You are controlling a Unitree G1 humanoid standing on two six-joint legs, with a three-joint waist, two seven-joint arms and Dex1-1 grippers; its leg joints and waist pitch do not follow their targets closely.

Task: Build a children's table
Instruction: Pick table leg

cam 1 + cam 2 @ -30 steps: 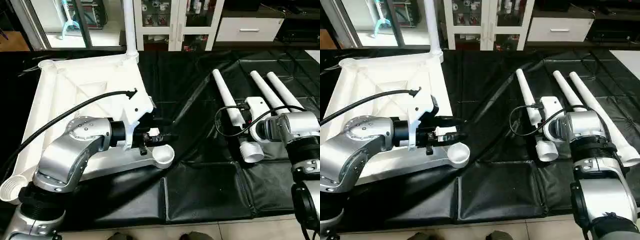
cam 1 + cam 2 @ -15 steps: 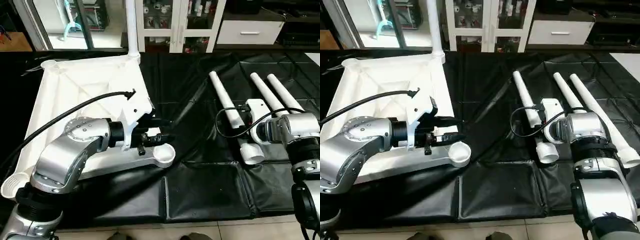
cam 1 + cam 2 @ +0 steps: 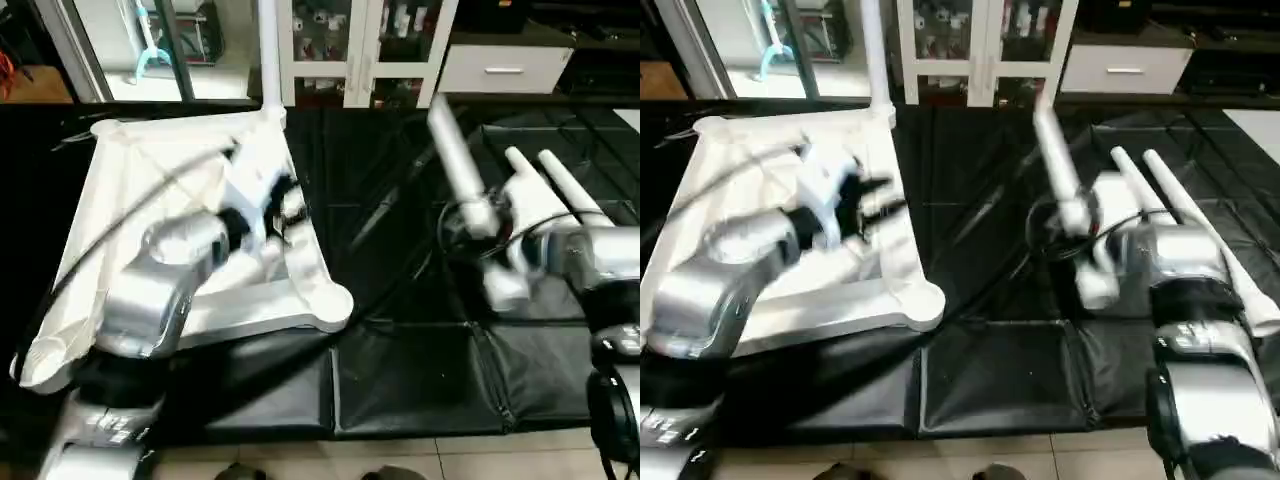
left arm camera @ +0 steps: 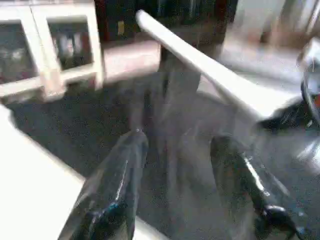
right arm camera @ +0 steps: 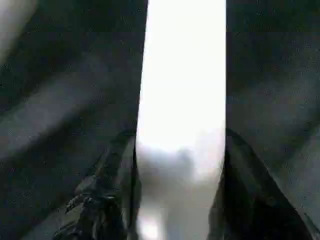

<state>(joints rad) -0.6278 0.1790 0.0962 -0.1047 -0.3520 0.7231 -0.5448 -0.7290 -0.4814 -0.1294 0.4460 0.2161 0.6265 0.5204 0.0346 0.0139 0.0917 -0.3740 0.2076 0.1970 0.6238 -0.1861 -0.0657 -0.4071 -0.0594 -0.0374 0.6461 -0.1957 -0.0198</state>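
Black mat (image 3: 420,385): lying spread and creased over a table top.
White glass-door cabinet (image 3: 345,45): standing behind the mat, small items sitting on its shelves.
White drawer unit (image 3: 495,68): sitting beside the cabinet.
Tiled floor (image 3: 400,465): showing at the mat's near edge.

Home room: glass-door cabinet (image 3: 350,50)

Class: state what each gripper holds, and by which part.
The right gripper clamps one white table leg near its wide socket end. The left gripper holds nothing, its fingers open above the mat.
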